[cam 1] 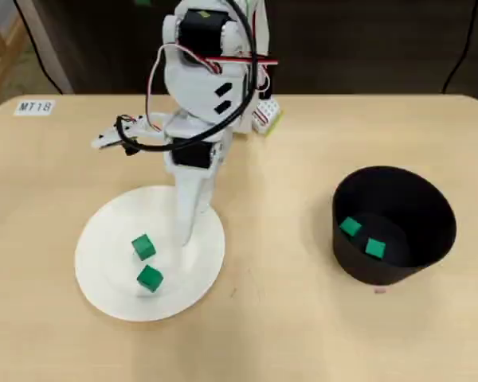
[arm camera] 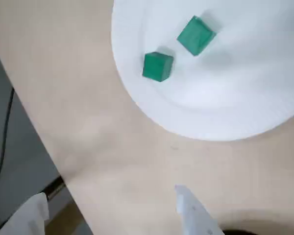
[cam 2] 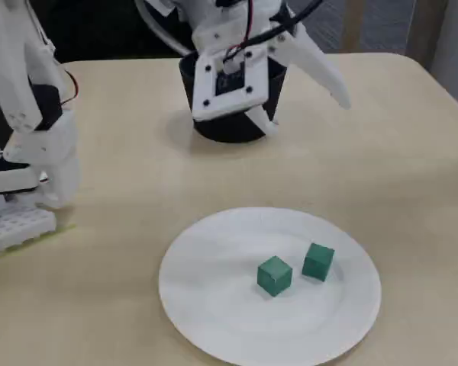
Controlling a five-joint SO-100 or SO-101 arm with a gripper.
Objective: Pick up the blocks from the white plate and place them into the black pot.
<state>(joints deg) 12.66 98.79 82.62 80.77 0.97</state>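
Note:
Two green blocks (cam 1: 143, 247) (cam 1: 150, 278) lie on the white plate (cam 1: 103, 263) at the lower left of the overhead view. Two more blocks (cam 1: 350, 227) (cam 1: 374, 248) lie inside the black pot (cam 1: 398, 195) at the right. My gripper (cam 1: 140, 192) is wide open and empty, above the plate's far edge; one finger (cam 1: 187, 227) points down over the plate. The wrist view shows the plate (arm camera: 245, 98), both blocks (arm camera: 196, 35) (arm camera: 158, 66) and my gripper (arm camera: 109, 192). In the fixed view my gripper (cam 2: 309, 114) hangs in front of the pot (cam 2: 229, 130), beyond the plate (cam 2: 214, 305) and its blocks (cam 2: 274, 274) (cam 2: 318, 261).
The arm's base (cam 2: 30, 145) stands at the table's side with a white perforated block (cam 1: 264, 115) beside it. A paper label (cam 1: 34, 107) lies at the table's far left corner. The table's edge (arm camera: 54, 181) shows in the wrist view.

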